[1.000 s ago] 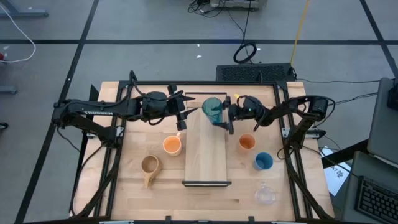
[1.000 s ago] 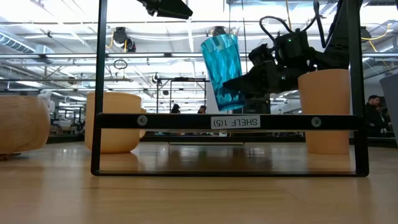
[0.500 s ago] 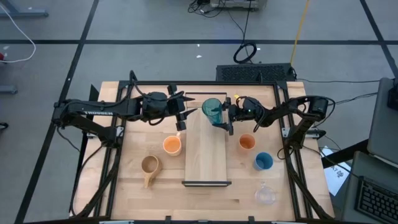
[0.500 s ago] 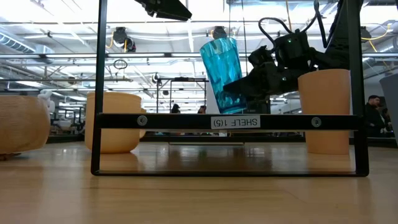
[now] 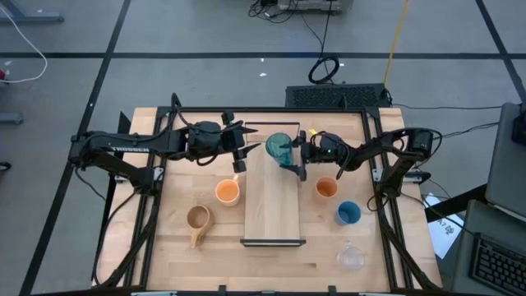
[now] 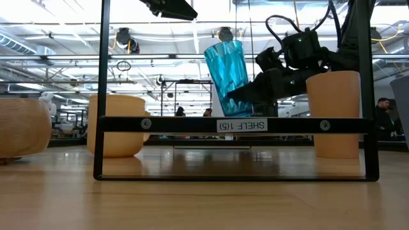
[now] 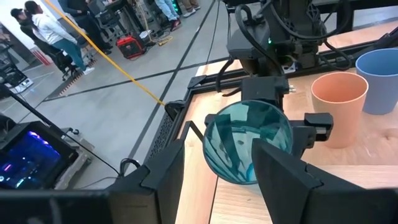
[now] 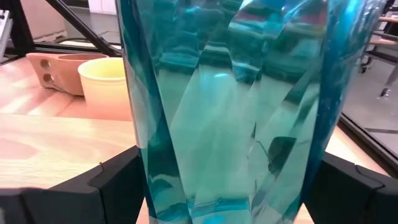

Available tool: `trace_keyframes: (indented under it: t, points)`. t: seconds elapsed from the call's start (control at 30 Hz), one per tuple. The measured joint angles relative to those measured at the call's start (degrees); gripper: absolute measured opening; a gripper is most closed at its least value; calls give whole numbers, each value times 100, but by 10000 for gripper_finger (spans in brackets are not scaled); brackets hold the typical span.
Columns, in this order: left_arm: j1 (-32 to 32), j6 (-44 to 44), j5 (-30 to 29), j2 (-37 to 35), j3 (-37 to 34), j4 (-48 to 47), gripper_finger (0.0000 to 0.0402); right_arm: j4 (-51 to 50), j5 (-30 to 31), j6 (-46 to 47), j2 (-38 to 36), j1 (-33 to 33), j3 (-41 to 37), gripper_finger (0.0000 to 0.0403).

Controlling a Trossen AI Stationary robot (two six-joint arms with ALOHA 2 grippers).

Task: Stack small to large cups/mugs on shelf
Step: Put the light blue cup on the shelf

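Over the far end of the shelf [image 5: 274, 205] the teal tumbler [image 5: 279, 148] is tilted, and my right gripper [image 5: 291, 158] is shut on it from the table's right. My left gripper [image 5: 242, 154] hovers open just left of the tumbler, which shows beyond its fingers in the left wrist view [image 7: 249, 140]; nothing is between them. On the table stand the orange mug [image 5: 228, 191] and tan mug [image 5: 197, 218] left of the shelf, and the orange cup [image 5: 326, 188], blue cup [image 5: 348, 213] and clear glass [image 5: 351, 257] to its right. My right gripper pinches the tumbler's lower wall [image 8: 146, 174] between its two fingers [image 8: 112, 186], one on each side. They come level from the table's right. The tumbler [image 6: 225, 76] tilts, its mouth leaning toward the table's left. The shelf's near bar [image 6: 192, 124] hides its base.
The shelf's dark end frame [image 6: 102, 89] stands upright at the near end. Black arm mounts and cables line the table's left and right edges. The middle and near part of the shelf board is bare wood.
My right gripper has swung slightly toward the table's left with the tumbler, which stays tilted in its hold.
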Motion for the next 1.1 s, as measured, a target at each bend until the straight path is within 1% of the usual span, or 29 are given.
trace_keyframes:
  t: [0.17,0.47,0.57,0.67,0.8,0.97,1.1]
  points:
    - [0,39,0,0,0,55,189,-39,137,-3,0,20,0,339]
    - [0,136,0,0,0,147,189,135,141,14,23,47,0,339]
    - [0,148,2,0,0,217,189,219,141,92,208,47,2,339]
    - [0,148,4,0,0,273,189,574,140,190,480,67,2,339]
    - [0,151,4,2,0,254,189,857,137,207,657,73,2,339]
    - [0,169,7,2,0,219,189,783,139,206,746,73,2,339]
    - [0,188,9,2,0,210,189,739,138,203,796,73,5,347]
